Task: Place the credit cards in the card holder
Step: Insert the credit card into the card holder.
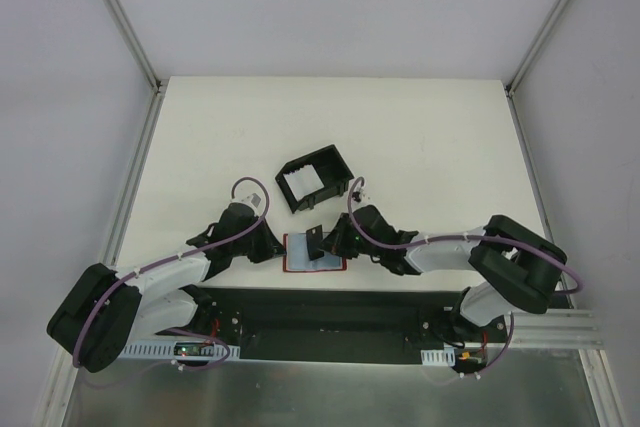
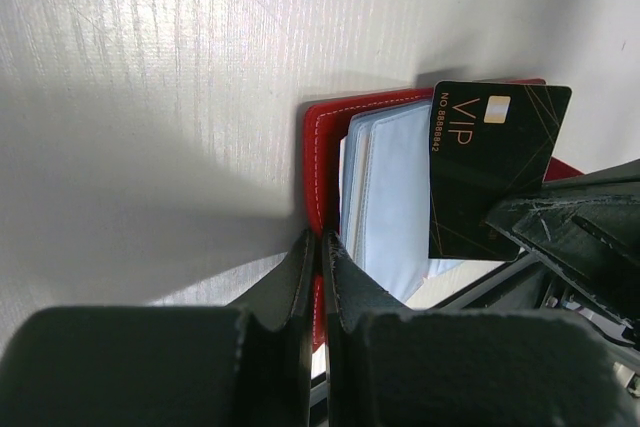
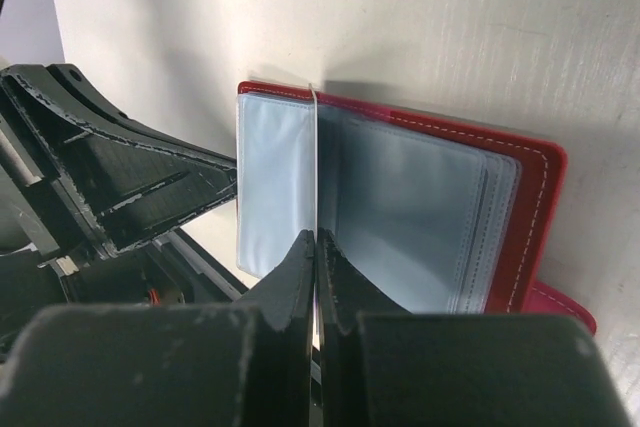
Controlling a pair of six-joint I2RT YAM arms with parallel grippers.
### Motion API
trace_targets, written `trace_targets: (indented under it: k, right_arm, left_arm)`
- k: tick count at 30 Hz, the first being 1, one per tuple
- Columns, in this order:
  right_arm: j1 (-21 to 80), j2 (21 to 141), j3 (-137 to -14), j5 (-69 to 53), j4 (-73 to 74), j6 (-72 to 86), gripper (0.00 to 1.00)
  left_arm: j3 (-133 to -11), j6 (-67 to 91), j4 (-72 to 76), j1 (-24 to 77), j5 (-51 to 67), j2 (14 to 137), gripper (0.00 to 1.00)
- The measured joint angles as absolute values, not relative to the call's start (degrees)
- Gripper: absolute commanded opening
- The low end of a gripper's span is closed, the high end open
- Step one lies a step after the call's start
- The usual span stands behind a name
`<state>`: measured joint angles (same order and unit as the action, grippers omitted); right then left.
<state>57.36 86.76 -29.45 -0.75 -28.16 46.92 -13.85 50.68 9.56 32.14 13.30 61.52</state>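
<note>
Out on white bench (image 1: 400,147), pinning open card holder (image 1: 320,262) flat by its red cover with left tool (image 2: 320,242) clamped shut, right tool (image 3: 315,242) pinched tight on black credit card (image 2: 495,167) just above holder's sleeves (image 3: 420,217), ready for slotting.

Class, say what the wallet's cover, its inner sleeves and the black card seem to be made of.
The cover: red leather or imitation, matte, pale stitching along its edge. The sleeves: translucent soft plastic, faintly glossy. The card: likely stiff plastic, black, gold print.
</note>
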Motion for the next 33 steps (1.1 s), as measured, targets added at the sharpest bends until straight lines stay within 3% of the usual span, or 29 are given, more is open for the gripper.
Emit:
trace_targets:
  k: [18, 33]
  right_arm:
    - [57.8, 82.9, -23.3, 1.1, -30.7, 53.6, 0.00]
    - [57.7, 87.4, -23.7, -2.3, -36.5, 58.5, 0.00]
  left_arm:
    - [-13.7, 51.6, 10.1, 32.1, 13.3, 61.7, 0.00]
    - [-13.7, 51.6, 10.5, 32.1, 13.3, 62.3, 0.00]
